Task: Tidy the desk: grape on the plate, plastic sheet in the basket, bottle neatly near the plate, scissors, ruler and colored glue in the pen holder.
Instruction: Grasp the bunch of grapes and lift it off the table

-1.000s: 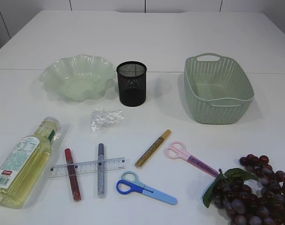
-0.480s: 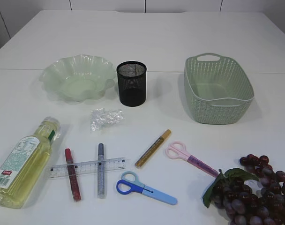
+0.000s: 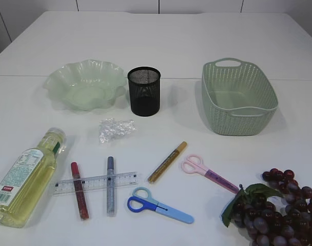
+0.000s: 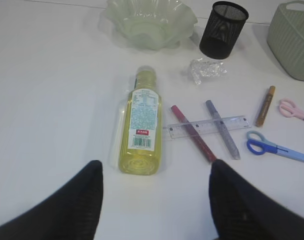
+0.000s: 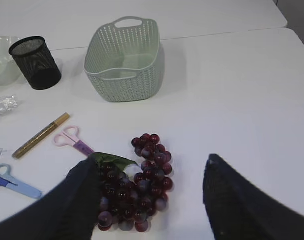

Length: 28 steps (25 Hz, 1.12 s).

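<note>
Bottle (image 4: 141, 126) below open end effector (image 4: 154, 200)

**Desk layout: containers at the back, loose items in front**

Along the back of the table (image 3: 161, 41) stand the plate (image 3: 85, 84) at left, the pen holder (image 3: 144, 91) just right of it, and the basket (image 3: 238, 97) further right. The plastic sheet (image 3: 115, 129) lies in front of the pen holder. The bottle (image 3: 26, 177) lies on its side at front left. To its right the ruler (image 3: 96, 183) lies under two glue sticks (image 3: 79, 197) (image 3: 111, 185); a third glue stick (image 3: 168, 162) lies further right. One pair of scissors (image 3: 159, 206) lies at front centre, another pair (image 3: 210, 173) just right of the third stick. The grape bunch (image 3: 279, 210) sits at front right.
</note>
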Motion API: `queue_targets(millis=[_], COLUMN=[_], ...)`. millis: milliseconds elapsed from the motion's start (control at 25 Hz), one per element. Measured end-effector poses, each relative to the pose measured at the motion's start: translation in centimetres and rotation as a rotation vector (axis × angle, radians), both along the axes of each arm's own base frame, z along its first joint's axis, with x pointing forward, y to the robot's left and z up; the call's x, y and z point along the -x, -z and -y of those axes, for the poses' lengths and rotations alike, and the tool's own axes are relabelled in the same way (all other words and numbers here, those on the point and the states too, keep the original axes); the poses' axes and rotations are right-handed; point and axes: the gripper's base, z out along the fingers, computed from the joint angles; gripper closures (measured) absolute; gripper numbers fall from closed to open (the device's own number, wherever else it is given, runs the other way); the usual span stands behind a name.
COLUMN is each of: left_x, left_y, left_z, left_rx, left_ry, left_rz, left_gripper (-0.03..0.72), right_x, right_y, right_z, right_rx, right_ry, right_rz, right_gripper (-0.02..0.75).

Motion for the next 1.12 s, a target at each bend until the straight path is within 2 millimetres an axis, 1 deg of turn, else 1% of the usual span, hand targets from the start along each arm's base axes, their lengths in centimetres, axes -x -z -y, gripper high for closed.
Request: queue_targets(millis=[120, 280, 440, 520, 600, 680, 800, 1000, 1120], left_x=[-1.4, -3.8, -6.7, -8.1, -9.5, -10.4, -11.5, -13.0, -13.4], left_y=[-0.8, -1.7, -1.6, -1.3, -0.8, -0.7, -0.6, 0.4, 0.8], left_z=[0.2, 0.3, 0.4, 0.5, 0.6, 0.7, 1.0, 1.6, 1.8], left_rx=[0.02, 0.03, 0.031, 0.029, 0.026, 0.024, 0.037, 0.077, 0.077], left_ry=[0.0, -0.012, -0.026, -0.031, -0.032, -0.028, -0.015, -0.005, 0.01], left_rz=[-0.004, -0.022, -0.083, -0.132, -0.179, -0.182, -0.174, -0.268, -0.293], left_gripper=[0.201, 0.204, 0.215, 0.216, 0.216, 0.216, 0.217, 0.218, 0.218], right_x=[-1.5, -4.6, -7.7, -9.5, -11.5, -13.3, -15.6, -18.5, -20.0], right_y=[-0.7, -0.4, -0.2, -0.3, 0.0, 0.6, 2.0, 4.5, 6.0], right_z=[0.0, 0.0, -0.6, -1.0, -1.3, -1.4, -1.4, -1.4, -1.4], right_rx=[0.002, -0.022, -0.138, -0.184, -0.221, -0.241, -0.255, -0.256, -0.257], right_ry=[0.005, 0.016, 0.025, 0.019, 0.019, 0.027, 0.043, 0.07, 0.086], right_rz=[-0.08, -0.251, -0.41, -0.486, -0.554, -0.605, -0.679, -0.799, -0.844], right_gripper=[0.248, 0.254, 0.257, 0.257, 0.257, 0.257, 0.257, 0.257, 0.258])
